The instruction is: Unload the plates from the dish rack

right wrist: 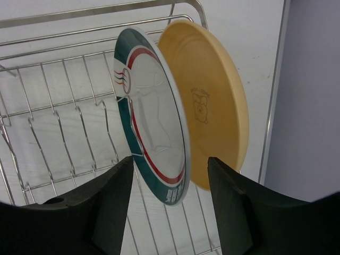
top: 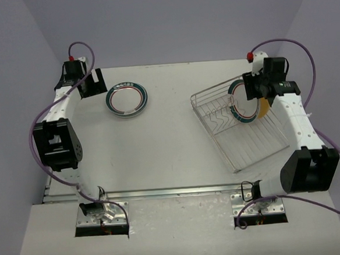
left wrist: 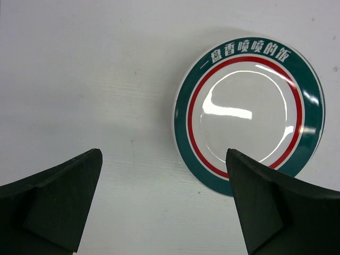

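Note:
A white plate (top: 126, 99) with green and red rim rings lies flat on the table at the back left. My left gripper (top: 93, 85) hovers just left of it, open and holding nothing. From the left wrist, that plate (left wrist: 249, 117) sits beyond the right finger, and bare table shows between the jaws of the gripper (left wrist: 163, 154). In the dish rack (top: 241, 140) a ringed plate (right wrist: 151, 117) stands on edge, with a tan-yellow plate (right wrist: 212, 101) close behind it. My right gripper (right wrist: 170, 162) straddles the ringed plate's near rim, open, with a gap on each side.
The rack (right wrist: 53, 106) sits askew at the table's right side, its wire prongs bare to the left of the plates. A purple wall rises just past the rack's right edge. Purple cables loop behind both arms.

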You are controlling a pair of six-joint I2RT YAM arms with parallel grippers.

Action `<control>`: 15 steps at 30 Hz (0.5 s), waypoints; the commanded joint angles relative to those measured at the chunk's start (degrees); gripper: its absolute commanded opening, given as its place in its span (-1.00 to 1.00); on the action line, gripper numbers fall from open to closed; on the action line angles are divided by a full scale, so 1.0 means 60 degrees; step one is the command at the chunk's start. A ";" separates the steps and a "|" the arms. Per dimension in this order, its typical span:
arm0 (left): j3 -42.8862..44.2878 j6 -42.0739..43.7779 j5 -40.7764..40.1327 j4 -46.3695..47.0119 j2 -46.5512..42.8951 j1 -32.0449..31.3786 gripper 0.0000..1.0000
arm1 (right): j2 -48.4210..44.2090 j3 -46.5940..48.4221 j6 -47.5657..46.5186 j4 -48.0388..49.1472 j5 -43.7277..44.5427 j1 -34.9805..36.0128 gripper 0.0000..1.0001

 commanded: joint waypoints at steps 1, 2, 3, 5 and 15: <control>-0.0590 0.0513 -0.0766 0.0378 -0.0992 -0.0229 1.00 | 0.0431 0.0468 -0.0531 0.0478 0.0320 -0.0038 0.15; -0.0751 0.0513 -0.0735 0.0408 -0.1182 -0.0291 1.00 | 0.0533 0.0480 -0.0604 0.0634 0.0388 -0.0033 0.14; -0.0841 0.0513 -0.0744 0.0418 -0.1296 -0.0373 1.00 | 0.0635 0.0480 -0.0637 0.0723 0.0428 -0.0023 0.14; -0.1029 0.0830 -0.0903 0.0460 -0.1617 -0.0659 1.00 | 0.0872 0.0517 -0.0783 0.0930 0.0500 -0.0023 0.12; -0.1310 0.1010 -0.1086 0.0495 -0.2509 -0.1392 1.00 | 0.2188 0.0775 -0.0961 0.1149 0.0483 -0.0038 -0.82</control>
